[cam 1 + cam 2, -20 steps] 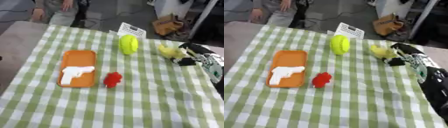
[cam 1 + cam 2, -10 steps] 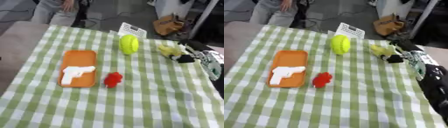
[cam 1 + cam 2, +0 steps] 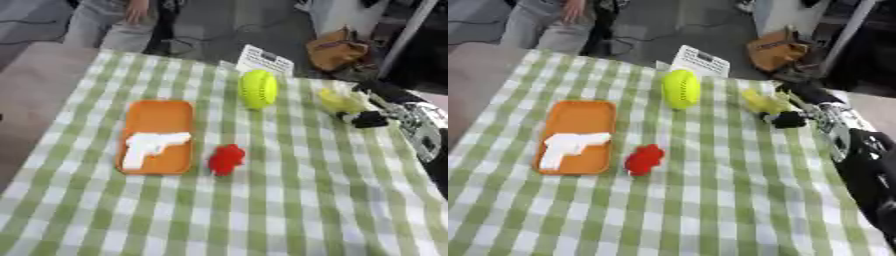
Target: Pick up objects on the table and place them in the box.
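Over the last second the right hand (image 3: 798, 112) is staying at the yellow toy (image 3: 761, 102), which lies right of the ball (image 3: 681, 88) near the table edge and has not lifted, so the pick is still pending. The fingers appear curled around the toy, though the view is blurred. The tray (image 3: 158, 116), left of the ball, is holding a white toy gun (image 3: 150, 146); the red toy (image 3: 226, 159) is lying just right of the tray.

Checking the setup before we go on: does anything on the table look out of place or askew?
Nothing looks spilled or damaged. One oddity: the white toy gun lies in the orange tray while the yellow-green ball and red object sit on the cloth.
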Controlling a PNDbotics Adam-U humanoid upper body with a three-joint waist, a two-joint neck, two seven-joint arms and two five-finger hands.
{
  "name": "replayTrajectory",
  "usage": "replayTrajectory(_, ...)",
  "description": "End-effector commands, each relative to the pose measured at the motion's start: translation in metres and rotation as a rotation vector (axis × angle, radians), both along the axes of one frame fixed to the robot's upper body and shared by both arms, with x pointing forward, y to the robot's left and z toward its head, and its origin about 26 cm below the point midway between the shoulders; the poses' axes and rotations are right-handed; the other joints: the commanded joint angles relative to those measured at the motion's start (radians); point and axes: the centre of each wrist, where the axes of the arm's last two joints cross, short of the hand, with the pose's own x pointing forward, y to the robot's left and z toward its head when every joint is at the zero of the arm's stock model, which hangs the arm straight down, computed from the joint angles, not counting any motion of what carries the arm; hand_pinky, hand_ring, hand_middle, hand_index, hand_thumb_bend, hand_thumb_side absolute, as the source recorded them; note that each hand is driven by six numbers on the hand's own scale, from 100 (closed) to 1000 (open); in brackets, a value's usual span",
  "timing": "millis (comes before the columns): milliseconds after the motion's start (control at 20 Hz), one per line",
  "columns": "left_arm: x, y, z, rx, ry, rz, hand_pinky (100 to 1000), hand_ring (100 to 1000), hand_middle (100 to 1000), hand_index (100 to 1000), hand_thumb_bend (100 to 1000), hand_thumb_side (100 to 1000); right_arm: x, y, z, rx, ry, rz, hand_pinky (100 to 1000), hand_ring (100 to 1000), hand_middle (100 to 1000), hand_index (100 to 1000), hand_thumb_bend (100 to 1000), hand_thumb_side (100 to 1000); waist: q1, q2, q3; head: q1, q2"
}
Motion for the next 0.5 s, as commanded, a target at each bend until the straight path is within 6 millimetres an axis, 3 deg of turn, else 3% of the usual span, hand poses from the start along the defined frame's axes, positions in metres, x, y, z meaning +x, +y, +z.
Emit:
replayTrajectory(50, -0.0026, 0.0024, 0.0108, 0.011, -0.043, -0.001, 315, 698, 833, 791, 100, 945, -0.0017, -0.0064, 0.0109, 0.015, -0.002, 0.013, 786, 880, 926, 927, 451, 542, -0.008, 0.002, 0.001, -0.005, -0.007)
replayTrajectory(100, -0.0026, 0.0024, 0.0109, 0.011, -0.043, -0.001, 315, 698, 833, 791, 100, 942, -0.0020, -0.0069, 0.0095, 0.022, 0.006, 0.017, 772, 862, 915, 919, 452, 480, -0.008, 0.003, 0.002, -0.005, -0.007)
replayTrajectory(500, -0.0025, 0.0023, 0.0113, 0.011, -0.045, -0.002, 314, 698, 833, 791, 100, 946, -0.0035, -0.0066, 0.0067, 0.038, 0.005, 0.045, 762, 866, 917, 920, 453, 374, -0.007, 0.008, 0.002, -0.002, -0.006)
